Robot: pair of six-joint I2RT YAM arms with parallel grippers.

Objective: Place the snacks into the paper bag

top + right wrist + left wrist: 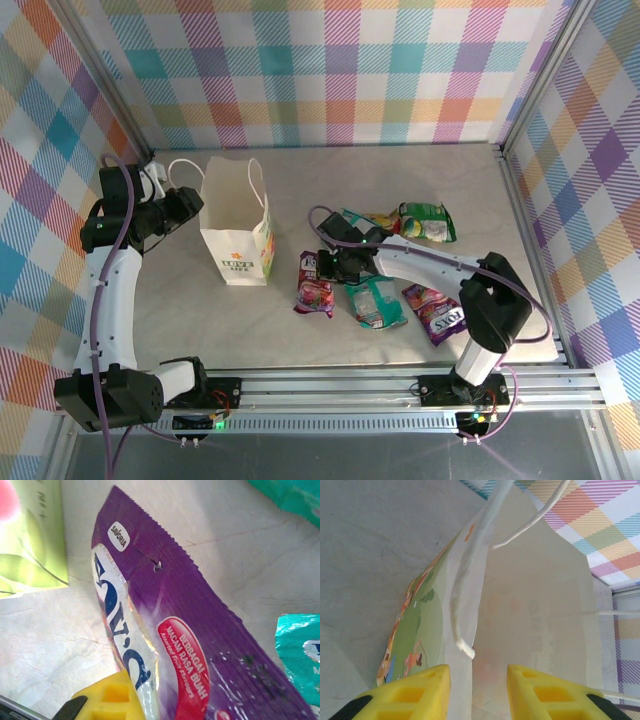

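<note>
My left gripper [193, 207] is up at the left rim of the paper bag [233, 245], which stands upright and open-mouthed on the left half of the surface [400, 170], well apart from the heap of snacks. From my left wrist I see my two yellow fingers [415, 692] standing part-way apart astride the bag's wall, one on the printed green-and-orange outside and one on the plain white inside. There is a gap on either side of the paper, so I cannot tell whether I am pinching it or only straddling it. A white cord handle [456, 615] hangs down along that wall and ends in a frayed tip just ahead of my fingers.

My right arm stretches across from its base to the snacks to the right of the bag. My right gripper [323, 264] is clenched on a purple Savoria packet [210, 645]. Its white logo panel lies against the one yellow finger [107, 699] I can see from my right wrist, and the packet hides the other finger. The packet fills the middle of that view, tilted, with a red oval label on it.

Around it on the surface lie a teal packet [376, 302] just to the right, another purple packet [433, 314] beyond that, and a green packet [428, 222] farther back. None of the snacks I can see is in the bag.
</note>
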